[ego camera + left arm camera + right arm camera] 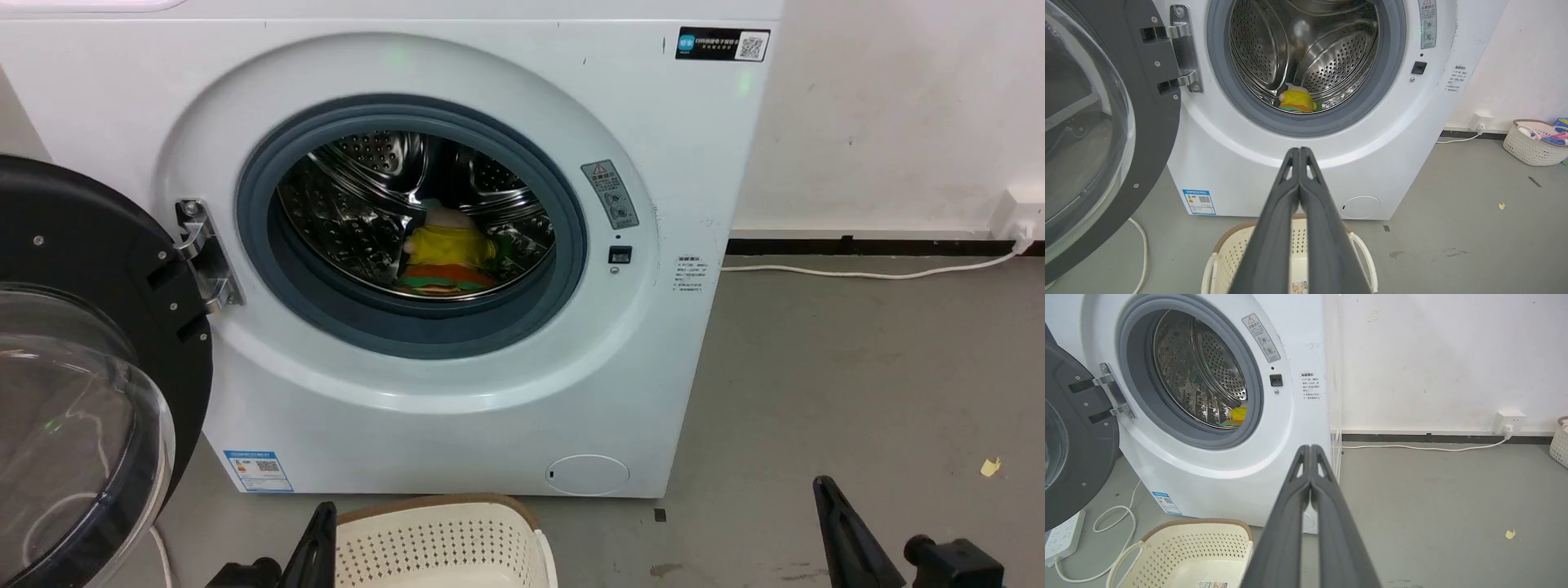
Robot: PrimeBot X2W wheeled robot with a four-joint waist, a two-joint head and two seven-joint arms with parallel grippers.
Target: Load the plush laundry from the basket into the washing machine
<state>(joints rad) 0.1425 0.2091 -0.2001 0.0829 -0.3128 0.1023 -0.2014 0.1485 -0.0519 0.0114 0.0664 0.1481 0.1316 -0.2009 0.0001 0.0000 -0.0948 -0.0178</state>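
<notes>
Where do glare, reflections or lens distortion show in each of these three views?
Head view: pale reflections streak the black-rimmed clear bubble door, and the perforated steel drum glints. Left wrist view: the wide-angle lens bows the large white washing machine, and the dark shut left tool looms large. Right wrist view: even, soft light on the white wall.

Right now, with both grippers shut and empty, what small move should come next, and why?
Probably bring the left gripper toward the open door to push it shut. The plush laundry already lies in the drum of the washing machine, and the visible part of the basket holds only its label.
</notes>
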